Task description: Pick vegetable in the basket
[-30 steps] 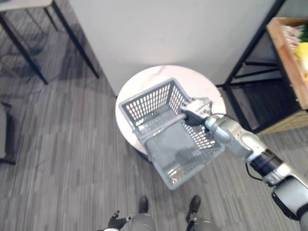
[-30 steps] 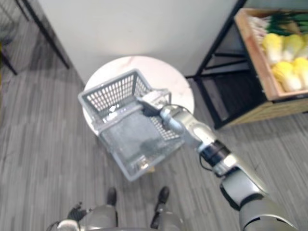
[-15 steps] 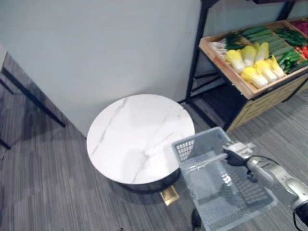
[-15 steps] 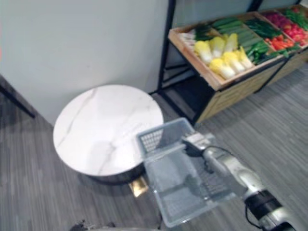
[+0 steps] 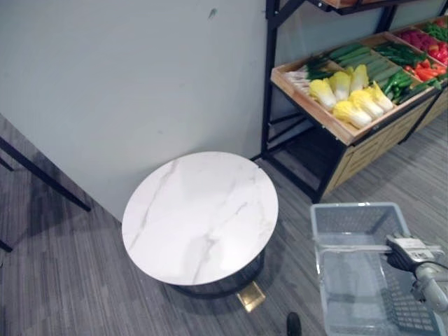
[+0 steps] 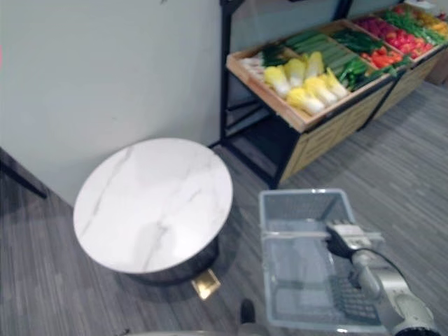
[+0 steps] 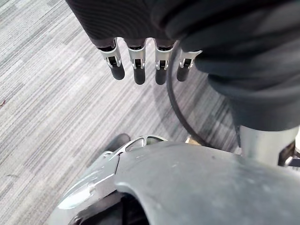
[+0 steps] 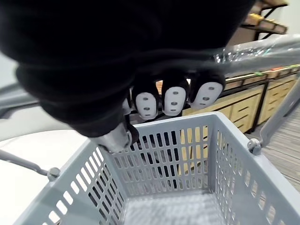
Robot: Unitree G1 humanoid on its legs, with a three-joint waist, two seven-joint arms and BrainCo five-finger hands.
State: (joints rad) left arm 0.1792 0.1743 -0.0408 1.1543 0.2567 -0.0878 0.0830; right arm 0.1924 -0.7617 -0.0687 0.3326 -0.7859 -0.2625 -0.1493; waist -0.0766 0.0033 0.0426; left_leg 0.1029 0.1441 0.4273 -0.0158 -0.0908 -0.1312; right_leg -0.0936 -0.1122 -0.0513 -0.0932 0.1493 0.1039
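Near the vegetable shelf, right hand clamps the basket by its handle, carrying it empty for loading; left hand hangs relaxed.

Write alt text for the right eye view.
The robot's right hand grips the handle of an empty grey basket above the floor, right of a round white marble table. Behind, a wooden produce crate holds yellow cabbages and greens.

Grey slotted basket — white, grey-veined table — yellow cabbages.
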